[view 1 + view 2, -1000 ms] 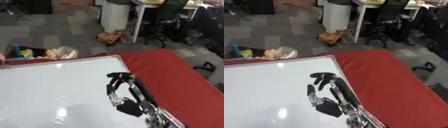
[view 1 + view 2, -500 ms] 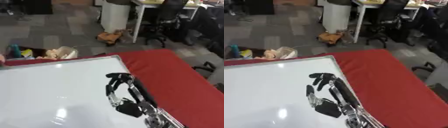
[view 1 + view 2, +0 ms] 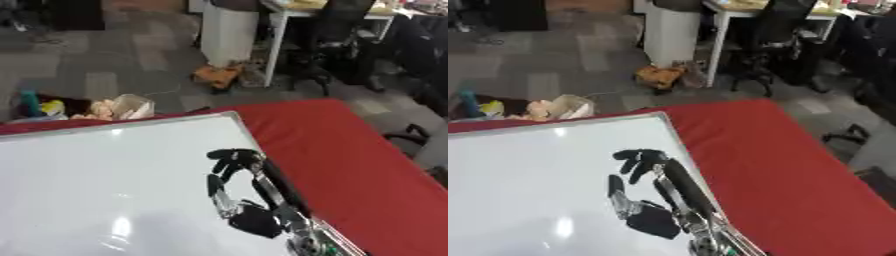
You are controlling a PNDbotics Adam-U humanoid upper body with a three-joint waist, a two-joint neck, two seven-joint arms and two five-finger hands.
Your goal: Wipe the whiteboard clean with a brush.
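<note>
Whiteboard (image 3: 96, 175) lies flat on red table (image 3: 350, 150), filling the near left, its surface white with glare spots. Right hand (image 3: 241, 200) rests over the board's right edge, fingers spread and slightly bent, holding nothing. Far beyond: grey carpet floor (image 3: 114, 65), office chair (image 3: 776, 45), white desk (image 3: 728, 20).

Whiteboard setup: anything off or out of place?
No brush shows in either view. The right hand is over the whiteboard near its right edge, fingers relaxed, holding nothing. The board looks clean, with only glare spots. It lies slightly askew on the red table. No left hand in view.
</note>
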